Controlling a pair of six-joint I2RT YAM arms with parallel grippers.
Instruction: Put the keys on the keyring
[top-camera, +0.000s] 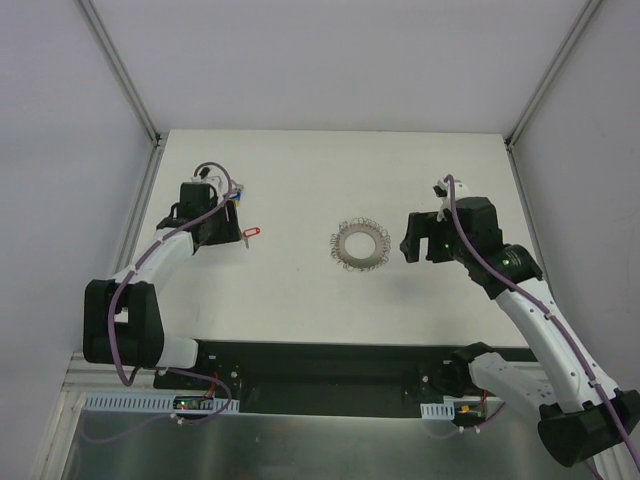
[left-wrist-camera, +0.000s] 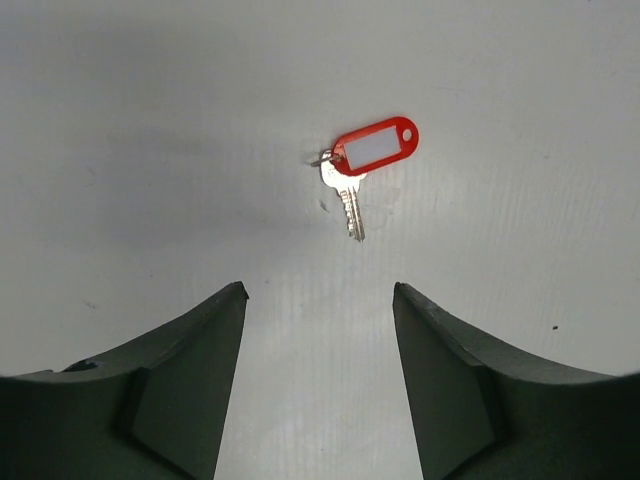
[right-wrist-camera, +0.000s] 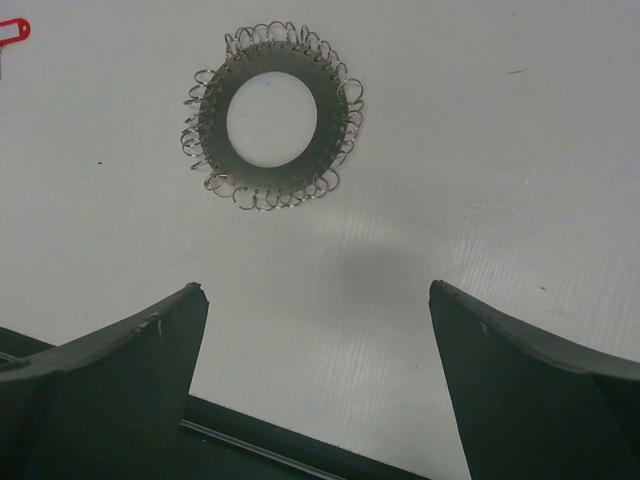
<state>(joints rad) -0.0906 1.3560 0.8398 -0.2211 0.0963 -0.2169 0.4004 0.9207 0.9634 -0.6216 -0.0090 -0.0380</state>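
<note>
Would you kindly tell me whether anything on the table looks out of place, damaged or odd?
Nothing stands out. The red-tagged key lies flat on the table, well apart from the keyring, which also lies flat and looks intact. The left gripper and right gripper are open, holding nothing.

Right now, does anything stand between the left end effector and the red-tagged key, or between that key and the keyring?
Nothing visible does. Only bare table lies between the open left end effector and the red-tagged key, and between that key and the keyring.
</note>
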